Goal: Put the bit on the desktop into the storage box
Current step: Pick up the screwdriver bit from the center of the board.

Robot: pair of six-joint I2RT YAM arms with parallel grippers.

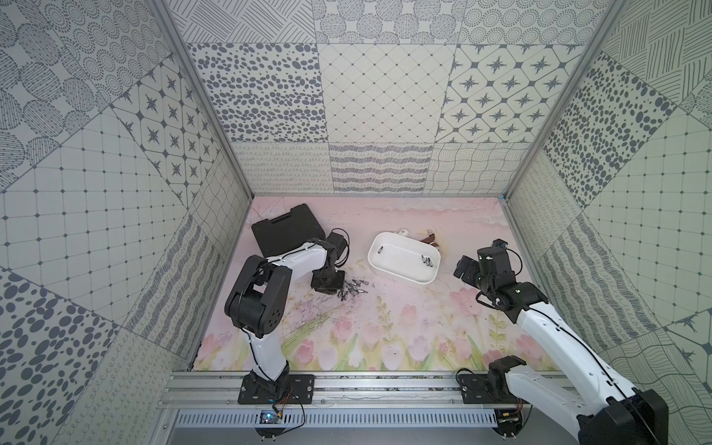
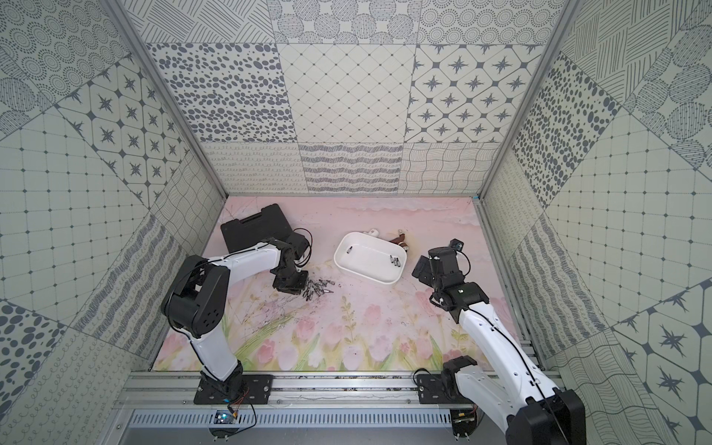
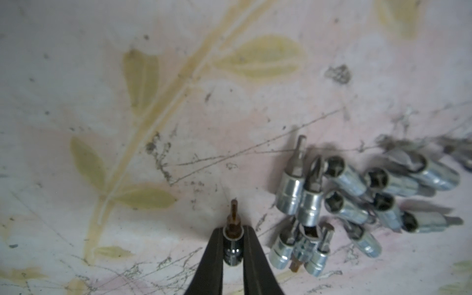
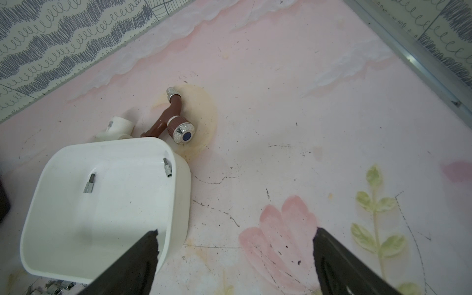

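Found left claw (image 3: 232, 231) clamped on one bit (image 3: 233, 222) down at bench (image 3: 178, 115), just beside loose pile of bits (image 3: 344, 199). Noted right claw (image 4: 236, 233) spread apart, gripping nothing, near storage box (image 4: 180, 204). Logged further bits (image 4: 89, 184) lying inside that box.

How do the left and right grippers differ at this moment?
The left gripper has its jaws closed on a bit; the right gripper has its jaws wide apart with nothing between them. The left gripper is down at the desktop next to the pile of bits; the right gripper is beside the box. Both are black.
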